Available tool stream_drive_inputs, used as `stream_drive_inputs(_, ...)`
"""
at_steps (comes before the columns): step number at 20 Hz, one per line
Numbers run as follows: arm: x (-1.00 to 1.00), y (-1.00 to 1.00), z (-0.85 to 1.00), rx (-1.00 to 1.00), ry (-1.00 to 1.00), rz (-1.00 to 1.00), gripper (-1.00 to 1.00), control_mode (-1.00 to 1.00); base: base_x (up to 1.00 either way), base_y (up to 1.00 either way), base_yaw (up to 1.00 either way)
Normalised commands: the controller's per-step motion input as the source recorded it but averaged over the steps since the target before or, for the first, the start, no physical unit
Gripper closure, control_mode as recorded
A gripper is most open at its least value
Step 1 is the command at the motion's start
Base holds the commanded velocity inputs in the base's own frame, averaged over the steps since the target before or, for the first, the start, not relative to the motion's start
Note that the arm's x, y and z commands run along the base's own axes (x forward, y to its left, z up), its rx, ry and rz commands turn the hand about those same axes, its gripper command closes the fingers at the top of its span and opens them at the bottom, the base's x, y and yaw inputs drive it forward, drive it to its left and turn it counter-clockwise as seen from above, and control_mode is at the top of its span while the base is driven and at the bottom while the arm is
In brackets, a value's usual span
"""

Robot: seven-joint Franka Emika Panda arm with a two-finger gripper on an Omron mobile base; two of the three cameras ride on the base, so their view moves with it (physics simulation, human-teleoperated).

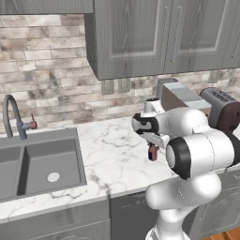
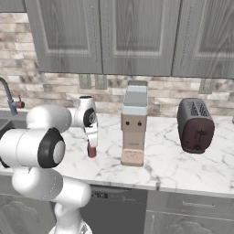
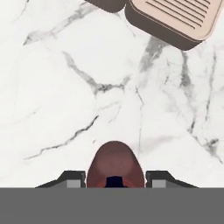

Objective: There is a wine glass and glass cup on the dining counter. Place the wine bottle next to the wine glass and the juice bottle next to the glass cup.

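Marble bench (image 1: 108,154) under the brick wall carries everything here, with the sink (image 1: 40,164) set into it at one end and the toaster (image 2: 195,125) at the other. Beside the tall coffee machine (image 2: 134,125) the tool (image 3: 114,177) reaches down, its jaws closed narrow on the juice bottle (image 2: 92,151), which stands on the bench. By my reading the task is barely begun: this bottle is gripped but not lifted, and both bottles have yet to reach the dining counter.
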Motion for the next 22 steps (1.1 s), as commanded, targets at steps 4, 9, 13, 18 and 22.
stream_drive_inputs(4, -0.21, 0.0, 0.47, 0.03, 0.0, 0.01, 1.0, -1.0, 0.0, 0.0, 0.0)
stream_drive_inputs(9, -0.47, 0.0, 0.58, 0.05, -0.05, 0.03, 1.0, -1.0, 0.0, 0.0, 0.0)
stream_drive_inputs(13, -0.49, 0.0, 0.58, 0.06, -0.01, 0.01, 1.0, -1.0, 0.0, 0.0, 0.0)
stream_drive_inputs(18, -0.51, -0.02, 0.45, 0.07, 0.0, 0.0, 1.0, -1.0, 0.0, 0.0, 0.0)
stream_drive_inputs(22, -0.52, -0.05, 0.26, 0.07, 0.0, 0.0, 1.0, -1.0, 0.0, 0.0, 0.0)
